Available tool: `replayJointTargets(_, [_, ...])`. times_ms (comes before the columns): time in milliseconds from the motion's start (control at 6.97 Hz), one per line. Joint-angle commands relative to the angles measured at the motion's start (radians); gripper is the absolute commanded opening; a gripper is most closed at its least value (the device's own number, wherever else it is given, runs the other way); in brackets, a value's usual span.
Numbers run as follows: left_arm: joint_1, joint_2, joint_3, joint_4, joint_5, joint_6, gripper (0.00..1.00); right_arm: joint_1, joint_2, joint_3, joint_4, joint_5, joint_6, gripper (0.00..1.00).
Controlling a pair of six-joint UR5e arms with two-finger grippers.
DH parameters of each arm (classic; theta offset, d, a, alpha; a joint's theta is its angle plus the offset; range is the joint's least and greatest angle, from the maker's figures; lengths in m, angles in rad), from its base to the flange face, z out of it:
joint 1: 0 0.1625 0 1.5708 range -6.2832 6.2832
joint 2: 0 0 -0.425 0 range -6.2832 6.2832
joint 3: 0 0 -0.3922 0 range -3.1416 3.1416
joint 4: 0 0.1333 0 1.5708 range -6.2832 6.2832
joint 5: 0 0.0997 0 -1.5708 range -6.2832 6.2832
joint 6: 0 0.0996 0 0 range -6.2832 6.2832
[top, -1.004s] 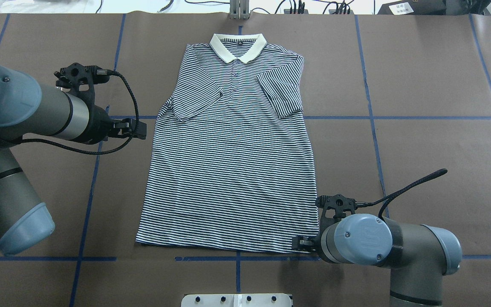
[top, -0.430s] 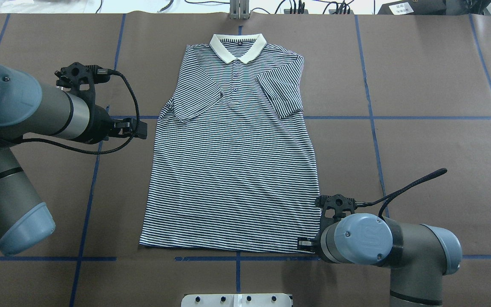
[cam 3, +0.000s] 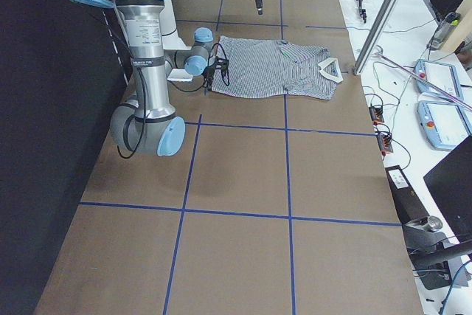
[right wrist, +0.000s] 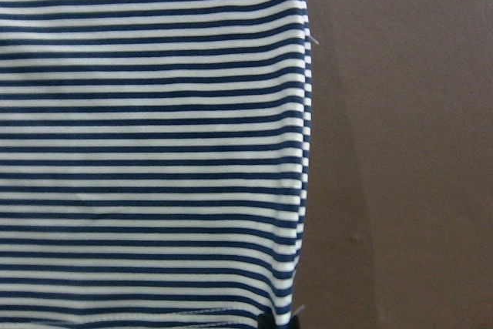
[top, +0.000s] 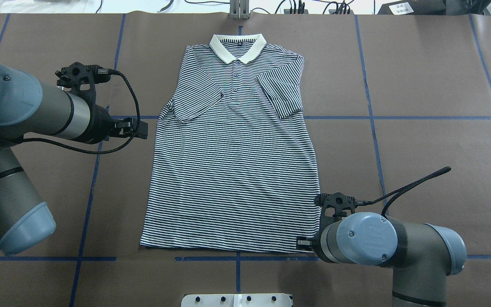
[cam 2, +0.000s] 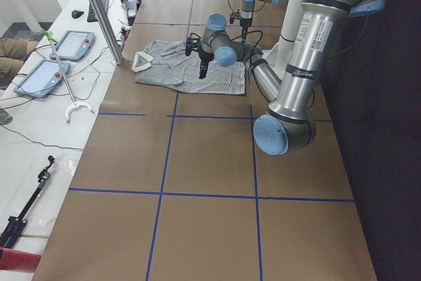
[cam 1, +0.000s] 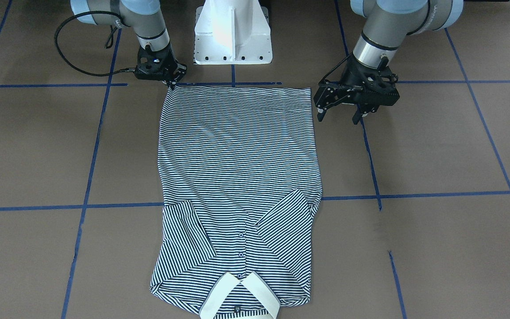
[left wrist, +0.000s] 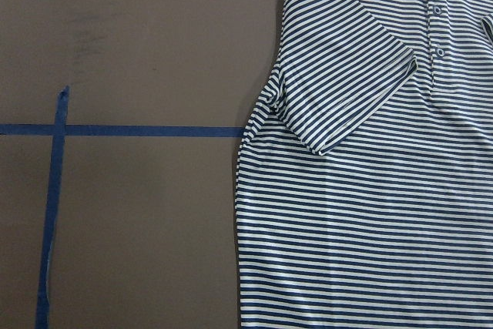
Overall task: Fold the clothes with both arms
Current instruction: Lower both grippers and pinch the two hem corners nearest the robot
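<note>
Shirt (top: 232, 170) flat, face-up, mid surface (top: 420, 85), sleeves (top: 194, 100) folded in. R arm (top: 416, 245) low at near hem; L arm (top: 36, 111) off to side. L tool (cam 1: 338, 119) spread, empty, clear of cloth. R tool (cam 1: 171, 83) seems pinched on hem corner (right wrist: 281, 310). Risk: one-corner pull = skew, sleeves flop open; thin pinch may slip. Overhead hides R tool under joint cap (top: 367, 238); front view shows it.

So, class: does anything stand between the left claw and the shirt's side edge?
Nothing visible does. Only a strip of brown table separates the open left claw from the shirt beside it.
</note>
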Motion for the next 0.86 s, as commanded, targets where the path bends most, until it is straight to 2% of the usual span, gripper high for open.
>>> replayJointTargets(0, [0.071, 0.015, 0.002, 0.006, 0.005, -0.128, 1.00, 0.016, -0.001, 0.012, 0.000, -0.008, 0.000, 0.00])
replayJointTargets(287, [0.272, 0.104, -0.030, 0.006, 0.142, -0.413, 1.00, 0.027, -0.001, 0.020, 0.000, -0.008, 0.000, 0.00])
replayJointTargets(717, [0.443, 0.126, -0.034, 0.006, 0.201, -0.616, 1.00, 0.026, 0.004, 0.029, 0.000, -0.013, -0.003, 0.00])
